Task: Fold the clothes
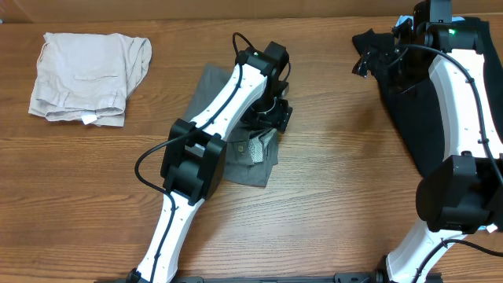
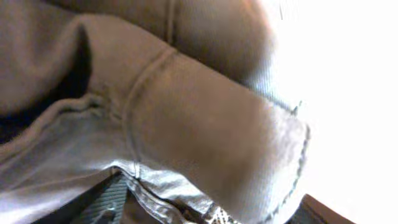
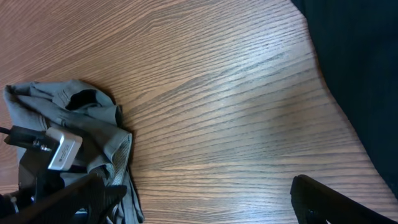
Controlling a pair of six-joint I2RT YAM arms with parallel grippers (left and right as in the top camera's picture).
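Grey shorts (image 1: 206, 85) lie bunched mid-counter (image 1: 330, 196) under the left arm (image 1: 236, 94). Its wrist view is filled with cloth and seams, so I cannot tell whether the left jaws are pinching a hem or only pressed into it. The right jaws are spread wide and empty over bare wood beside the black garment (image 1: 401, 102). This looks like a fold under way, and next the edge at the left jaws likely wants carrying across, laying flat and releasing.
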